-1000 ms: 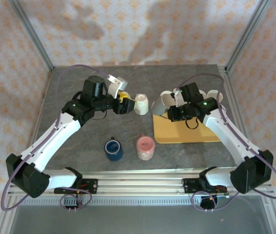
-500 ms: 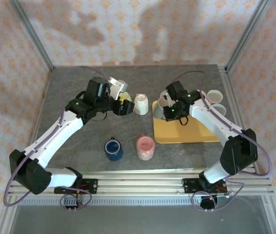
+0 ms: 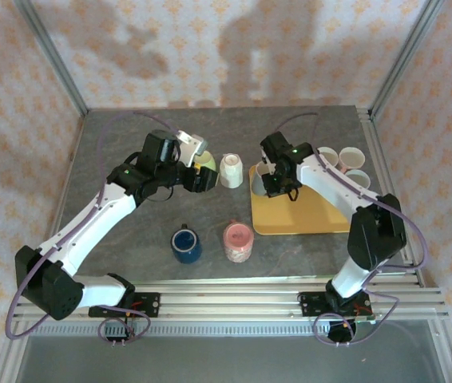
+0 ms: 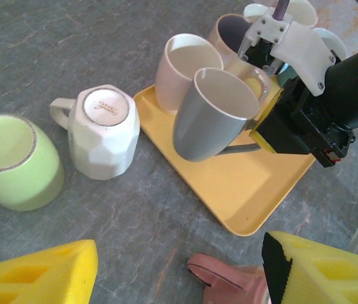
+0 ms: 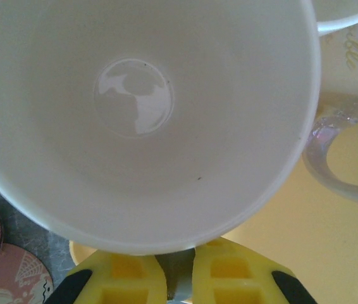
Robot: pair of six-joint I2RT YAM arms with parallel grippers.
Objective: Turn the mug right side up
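R: right gripper (image 4: 259, 135) clamped on handle of glossy grey ceramic mug (image 4: 212, 117) | mug tilted, mouth upward, over yellow plastic tray (image 4: 242, 199), likely for setting upright | L: left gripper (image 3: 204, 178) jaws apart, empty

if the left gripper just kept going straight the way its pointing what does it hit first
Probably the grey mug held by the right gripper over the yellow tray, since the left gripper angles downward. Depth is unclear; the tray corner may come first.
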